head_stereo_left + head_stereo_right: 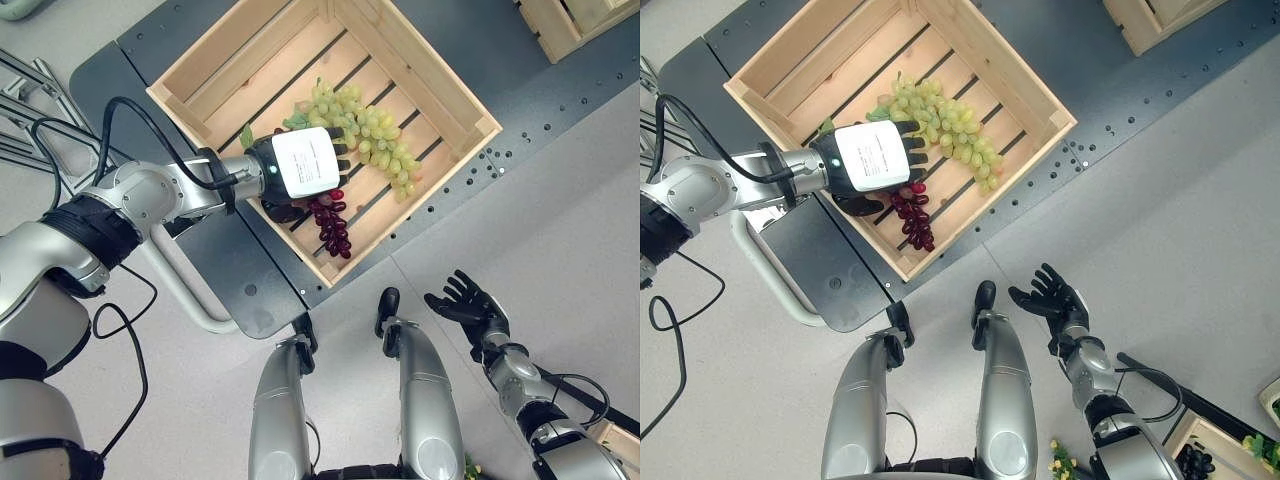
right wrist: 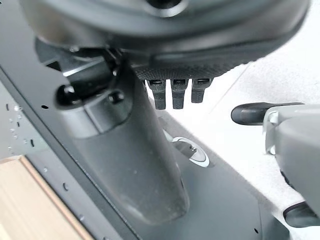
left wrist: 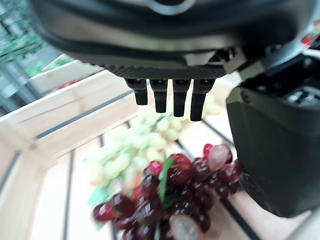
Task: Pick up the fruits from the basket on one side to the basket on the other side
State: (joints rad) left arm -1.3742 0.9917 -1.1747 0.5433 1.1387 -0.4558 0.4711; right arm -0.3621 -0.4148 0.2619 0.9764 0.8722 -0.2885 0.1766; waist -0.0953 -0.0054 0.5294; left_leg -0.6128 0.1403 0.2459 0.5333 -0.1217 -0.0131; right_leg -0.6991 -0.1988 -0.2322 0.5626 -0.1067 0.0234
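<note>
Left robot hand (image 1: 300, 165) hovers, fingers relaxed, over red grapes (image 1: 332, 225) by the crate (image 1: 440, 85) rim—green grapes (image 1: 365, 130) beside; right robot hand (image 1: 465, 303) spread, well clear.

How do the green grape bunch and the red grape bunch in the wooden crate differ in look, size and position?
The green grape bunch is pale yellow-green; the red grape bunch is dark red. The two bunches are about the same size; the green bunch spreads across the slats near the crate's middle; the red bunch lies close to the crate's near wall. The left hand hovers over the red bunch's top, while most of the green bunch lies uncovered. Both lie in the same wooden crate.
</note>
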